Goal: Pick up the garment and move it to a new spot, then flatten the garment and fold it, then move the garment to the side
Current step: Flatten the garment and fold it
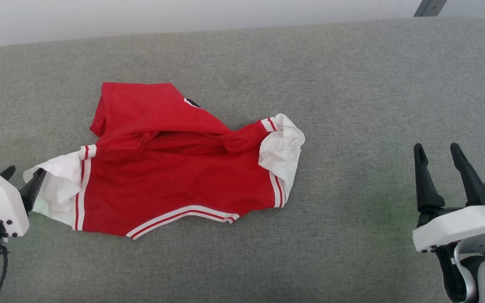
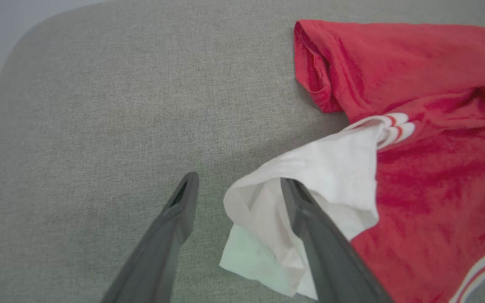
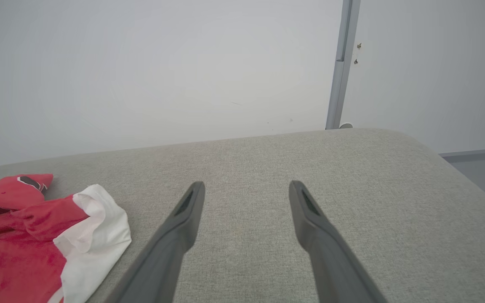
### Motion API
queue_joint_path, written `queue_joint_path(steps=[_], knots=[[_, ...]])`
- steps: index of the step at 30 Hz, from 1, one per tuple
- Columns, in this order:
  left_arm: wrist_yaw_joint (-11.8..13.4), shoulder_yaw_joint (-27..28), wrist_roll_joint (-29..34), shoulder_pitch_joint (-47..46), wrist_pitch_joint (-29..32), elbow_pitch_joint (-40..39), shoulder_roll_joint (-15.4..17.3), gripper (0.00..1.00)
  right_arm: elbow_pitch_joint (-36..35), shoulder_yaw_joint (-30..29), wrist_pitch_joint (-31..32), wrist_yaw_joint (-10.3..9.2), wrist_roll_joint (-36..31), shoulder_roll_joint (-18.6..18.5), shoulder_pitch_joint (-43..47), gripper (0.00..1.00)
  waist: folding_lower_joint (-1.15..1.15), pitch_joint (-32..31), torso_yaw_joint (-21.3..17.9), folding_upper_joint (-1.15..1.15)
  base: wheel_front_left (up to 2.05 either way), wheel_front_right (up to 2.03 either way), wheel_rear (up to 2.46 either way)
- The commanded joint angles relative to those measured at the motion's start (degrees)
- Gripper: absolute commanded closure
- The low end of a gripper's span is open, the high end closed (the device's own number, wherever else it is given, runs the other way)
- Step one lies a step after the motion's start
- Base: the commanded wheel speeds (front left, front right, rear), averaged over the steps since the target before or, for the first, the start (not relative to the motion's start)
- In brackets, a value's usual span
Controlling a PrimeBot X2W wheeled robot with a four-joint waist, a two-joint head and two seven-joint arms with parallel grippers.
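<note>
The garment [image 1: 175, 181] lies crumpled on the grey cushion [image 1: 352, 84], a little left of the middle, with its far part folded over toward the near side, so we judge that flattening is the step in hand. The left gripper [image 1: 23, 174] stands with its fingers spread at the left sleeve [image 1: 57, 185] and grips nothing. The right gripper [image 1: 436, 147] is also spread wide and empty, well apart from the cloth on the right. To do this step well, we would close the left fingers on only the edge of the white sleeve, bring the right gripper to the right sleeve [image 1: 284, 147], and draw both outward, low over the cushion, so that the red body becomes tight without lifting. After that the folded flap [image 1: 150, 105] should be turned back toward the far side, because a fold made over it would keep the wrinkle. The views complete each other. The head view gives the whole outline of the shirt and a small piece of black lettering [image 1: 192, 102]. The left wrist view shows what the head view cannot: one finger [image 2: 314, 227] lies across the white sleeve and seems to touch it, while the other finger [image 2: 181, 219] is over bare cushion. The right wrist view shows the pale wall [image 3: 141, 63] and a metal post [image 3: 339, 84] behind the far edge.
</note>
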Motion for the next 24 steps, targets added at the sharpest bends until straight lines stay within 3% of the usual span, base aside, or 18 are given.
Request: queue_joint_path(steps=[1, 12, 24], knots=[[-0.35, -0.58, -0.1, -0.99, 0.99, -0.73, 0.74, 0.0, -0.06, 0.11, 0.07, -0.02, 0.1, -0.01, -0.36, 0.0, 0.0, 0.04, 0.03, 0.0, 0.0, 0.0, 0.0], [-0.53, -3.14, -2.97, -4.9, 12.09, -10.47, 3.82, 0.0, -0.59, 0.93, -0.52, -0.02, 0.52, -0.01, -1.16, 0.0, 0.0, 0.26, -0.62, 0.0, 0.0, 0.0, 0.0], [1.13, -6.7, -4.69, -9.98, 24.29, -19.02, 2.17, 0.0, 0.11, 3.03, -2.16, -0.02, 2.2, -0.01, -2.41, 0.0, 0.0, 1.91, -4.46, 0.0, 0.0, 0.0, 0.0]])
